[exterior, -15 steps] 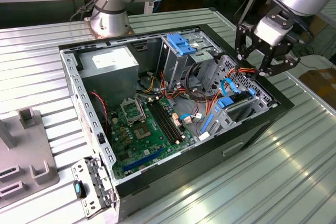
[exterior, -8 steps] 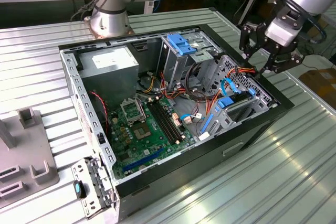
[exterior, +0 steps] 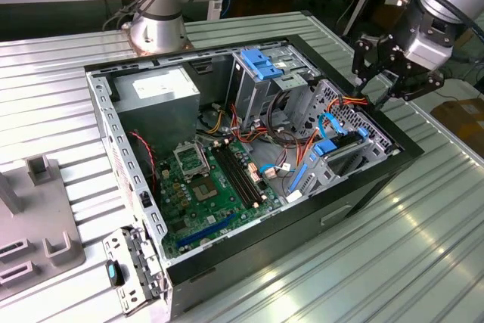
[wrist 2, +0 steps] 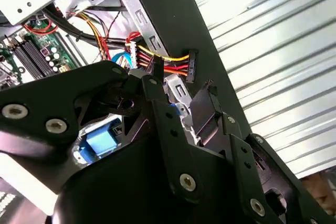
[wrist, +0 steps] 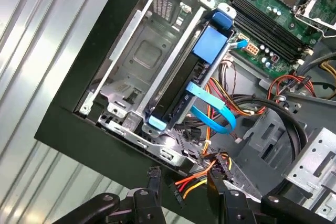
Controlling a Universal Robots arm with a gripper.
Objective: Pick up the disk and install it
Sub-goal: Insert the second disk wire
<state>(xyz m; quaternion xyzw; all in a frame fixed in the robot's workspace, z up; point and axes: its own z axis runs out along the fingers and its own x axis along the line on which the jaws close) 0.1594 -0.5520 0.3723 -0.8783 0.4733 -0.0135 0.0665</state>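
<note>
The gripper hangs above the case edge (disk seated).

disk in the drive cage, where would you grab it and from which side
The disk stands on edge in the metal cage, only its narrow top edge and blue rails exposed. Probably best to pinch the two flat faces just below that edge, coming straight down from the case's open top. The end effector hangs beside the case, with the power connector between its fingers.

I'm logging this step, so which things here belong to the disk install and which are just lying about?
Job:
disk, seated in the drive cage
gripper, above the case corner, power connector between its fingers
power connector

Lying about:
power supply
motherboard
grey fixture
</note>
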